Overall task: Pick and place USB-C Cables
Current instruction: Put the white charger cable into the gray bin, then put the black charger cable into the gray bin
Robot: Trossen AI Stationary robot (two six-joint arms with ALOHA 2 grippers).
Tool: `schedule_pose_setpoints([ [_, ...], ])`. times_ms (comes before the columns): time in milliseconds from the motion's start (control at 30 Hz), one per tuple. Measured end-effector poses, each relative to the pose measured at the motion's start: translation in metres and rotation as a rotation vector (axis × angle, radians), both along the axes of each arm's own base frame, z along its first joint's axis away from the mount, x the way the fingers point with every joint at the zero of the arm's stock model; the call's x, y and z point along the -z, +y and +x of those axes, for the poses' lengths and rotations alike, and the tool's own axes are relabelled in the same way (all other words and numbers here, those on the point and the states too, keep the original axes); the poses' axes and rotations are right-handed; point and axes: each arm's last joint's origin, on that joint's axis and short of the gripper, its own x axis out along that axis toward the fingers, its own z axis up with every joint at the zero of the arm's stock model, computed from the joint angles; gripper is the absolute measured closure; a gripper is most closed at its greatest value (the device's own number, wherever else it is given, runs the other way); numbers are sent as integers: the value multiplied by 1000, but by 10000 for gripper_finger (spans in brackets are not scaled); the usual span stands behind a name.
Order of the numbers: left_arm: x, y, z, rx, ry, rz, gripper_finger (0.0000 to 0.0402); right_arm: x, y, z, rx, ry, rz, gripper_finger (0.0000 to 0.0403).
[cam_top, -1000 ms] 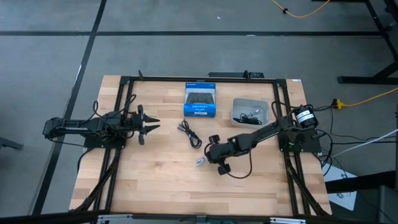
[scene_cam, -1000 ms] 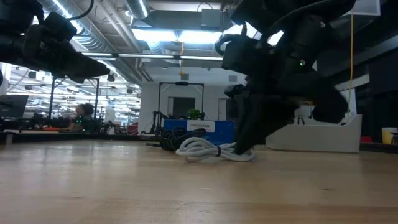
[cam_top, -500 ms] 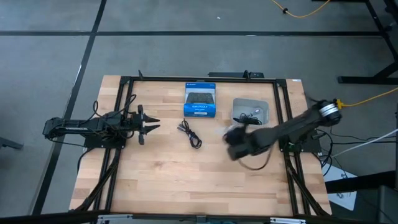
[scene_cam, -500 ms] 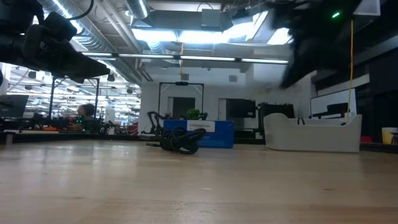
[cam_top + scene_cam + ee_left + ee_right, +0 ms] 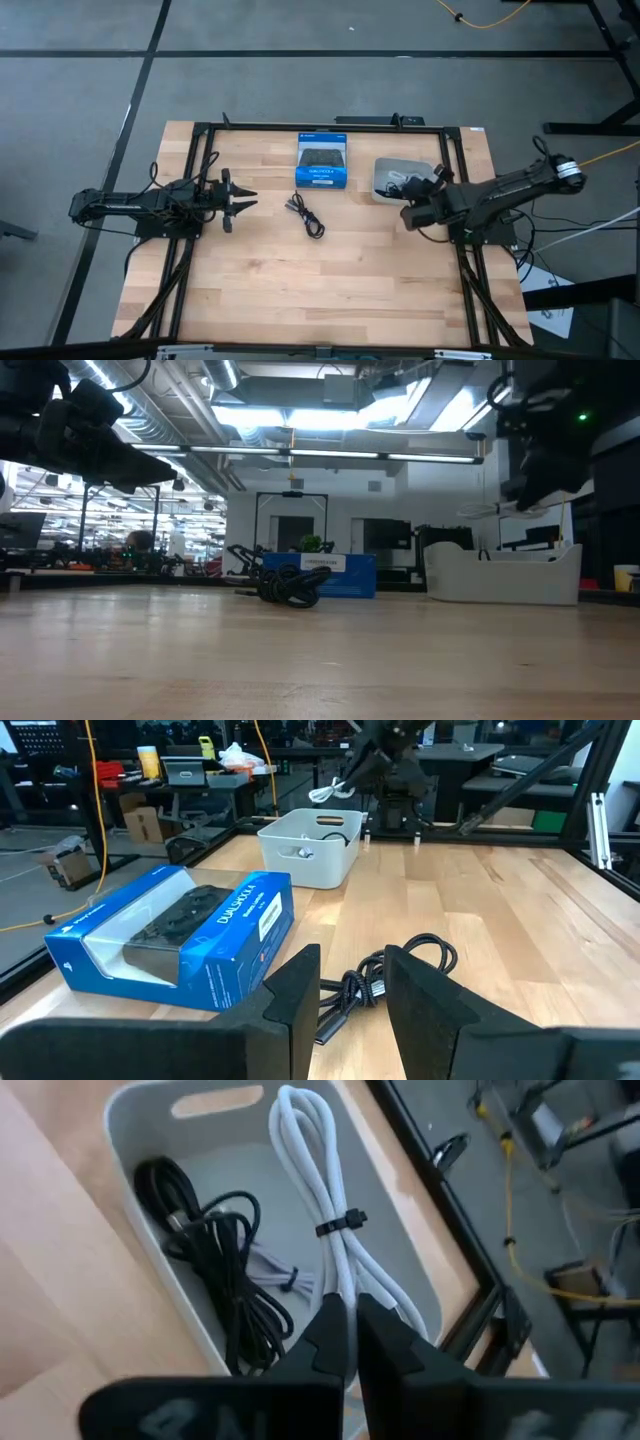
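I work in a robotics lab or workshop. My wooden table (image 5: 300, 280) stands on a grey floor (image 5: 300, 90) marked with dark lines, with yellow cords (image 5: 490, 18) trailing across it. Across the room, long ceiling lights (image 5: 300, 415) and exposed ducts (image 5: 170, 410) run overhead, and a black metal frame (image 5: 290, 520) stands in the background. Other benches hold bottles (image 5: 150, 762) and loose gear, cardboard boxes sit on the floor by them, and black metal rails (image 5: 600, 810) edge my table.
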Motion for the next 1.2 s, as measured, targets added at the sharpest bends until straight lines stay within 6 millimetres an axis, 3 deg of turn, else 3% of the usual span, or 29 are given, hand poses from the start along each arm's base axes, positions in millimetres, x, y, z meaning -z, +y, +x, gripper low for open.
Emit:
schedule_pose_setpoints([
  [100, 0, 0, 0, 0, 0, 0, 296, -3, -8, 5, 19, -19, 28, 386],
  [433, 0, 0, 0, 0, 0, 0, 296, 1, -34, 7, 135, -3, 118, 295],
  [633, 0, 0, 0, 0, 0, 0, 296, -1, -39, 17, 140, -112, 129, 281],
  [1000, 0, 0, 0, 0, 0, 0, 296, -31, -12, 85, -591, -535, 313, 279],
  [1200, 0, 0, 0, 0, 0, 0, 296, -9, -7, 116, -734, -531, 312, 279],
])
